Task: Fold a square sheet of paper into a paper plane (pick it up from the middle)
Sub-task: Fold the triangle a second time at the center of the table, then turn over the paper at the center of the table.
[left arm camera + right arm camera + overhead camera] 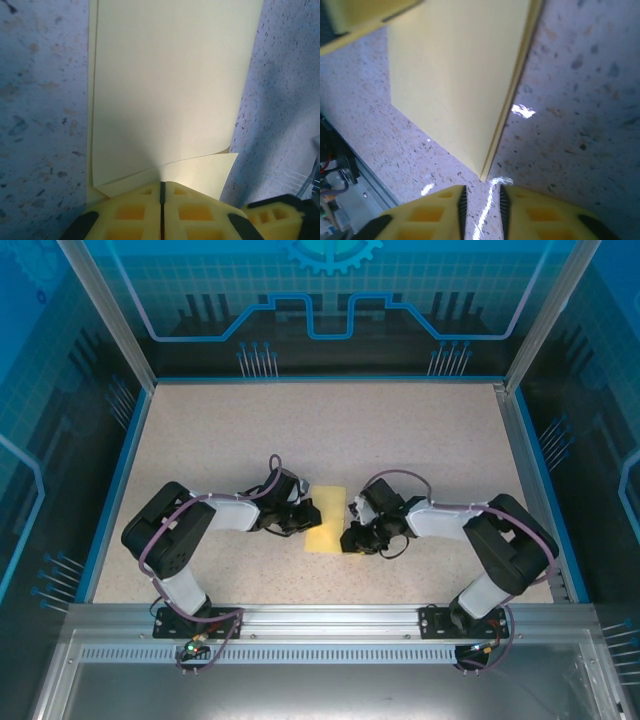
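Table (420,440): speckled pale surface with a blue rim, both arms bolted at its 6 o'clock edge.
Left arm (170,530): elbow bent, reaching in towards 2 o'clock.
Right arm (510,540): elbow bent, reaching in towards 10 o'clock.
Sheet of paper (325,520): pale yellow, folded into a narrow strip, lying just to the 6 o'clock side of the table's centre, between the two grippers. The left wrist view shows it (165,90) as doubled layers, with one flap lifted at the near edge. The right wrist view shows its (455,75) stacked edges and one sharp corner.
Left gripper (305,520): on the strip's 9 o'clock side. The fingers (162,186) are pressed together and appear to pinch the lifted flap, though the contact itself is partly hidden.
Right gripper (348,535): at the strip's 4 o'clock corner. Its fingers (481,192) stand slightly apart with bare table in the gap. The paper's corner is just ahead of them, not gripped.
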Available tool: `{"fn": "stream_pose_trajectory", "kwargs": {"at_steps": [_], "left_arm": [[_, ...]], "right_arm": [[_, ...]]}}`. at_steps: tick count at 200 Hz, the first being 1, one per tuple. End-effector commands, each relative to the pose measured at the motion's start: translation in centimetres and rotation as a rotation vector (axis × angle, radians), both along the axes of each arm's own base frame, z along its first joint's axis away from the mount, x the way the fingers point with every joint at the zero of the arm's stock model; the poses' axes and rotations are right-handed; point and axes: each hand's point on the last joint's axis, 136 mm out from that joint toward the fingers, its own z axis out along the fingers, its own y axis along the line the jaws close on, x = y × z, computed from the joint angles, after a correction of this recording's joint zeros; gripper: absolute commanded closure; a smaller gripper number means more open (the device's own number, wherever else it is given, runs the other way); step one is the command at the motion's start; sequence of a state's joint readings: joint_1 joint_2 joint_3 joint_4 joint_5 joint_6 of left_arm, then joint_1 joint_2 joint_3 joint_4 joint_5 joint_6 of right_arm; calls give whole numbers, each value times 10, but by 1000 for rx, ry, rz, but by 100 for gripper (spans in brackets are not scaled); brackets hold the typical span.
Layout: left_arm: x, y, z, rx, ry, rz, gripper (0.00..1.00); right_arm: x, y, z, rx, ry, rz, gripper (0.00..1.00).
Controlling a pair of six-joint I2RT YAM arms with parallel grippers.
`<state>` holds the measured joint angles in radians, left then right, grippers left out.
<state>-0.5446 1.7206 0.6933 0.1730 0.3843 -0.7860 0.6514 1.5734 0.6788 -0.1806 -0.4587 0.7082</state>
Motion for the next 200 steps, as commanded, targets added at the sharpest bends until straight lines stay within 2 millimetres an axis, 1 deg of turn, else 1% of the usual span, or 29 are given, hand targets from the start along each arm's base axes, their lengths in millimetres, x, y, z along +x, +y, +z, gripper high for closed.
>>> {"fn": "stream_pose_trajectory", "kwargs": {"at_steps": [1, 11, 30, 45, 65, 81, 105, 133, 166, 200], "left_arm": [[-2, 7, -10, 46, 32, 26, 92], [-1, 6, -8, 46, 27, 23, 92], [1, 4, -3, 39, 19, 21, 92], [3, 3, 0, 34, 15, 19, 91], [4, 3, 1, 30, 14, 20, 91], [4, 2, 1, 28, 13, 19, 90], [3, 2, 1, 28, 16, 16, 90], [3, 2, 1, 30, 15, 14, 90], [3, 2, 1, 31, 17, 13, 90], [3, 3, 0, 37, 17, 18, 90]], "right_arm": [[29, -6, 17, -19, -99, -54, 67], [37, -5, 18, -17, -112, -65, 63], [52, -3, 17, -12, -124, -91, 62], [58, 3, 16, 2, -119, -90, 60], [63, 5, 11, -6, -110, -90, 60], [65, 4, 4, -18, -95, -98, 58], [68, 8, -2, -8, -80, -99, 58], [71, 12, -4, 5, -73, -105, 60], [70, 16, -8, 24, -52, -109, 63], [70, 19, -3, 59, -46, -132, 65]]}}
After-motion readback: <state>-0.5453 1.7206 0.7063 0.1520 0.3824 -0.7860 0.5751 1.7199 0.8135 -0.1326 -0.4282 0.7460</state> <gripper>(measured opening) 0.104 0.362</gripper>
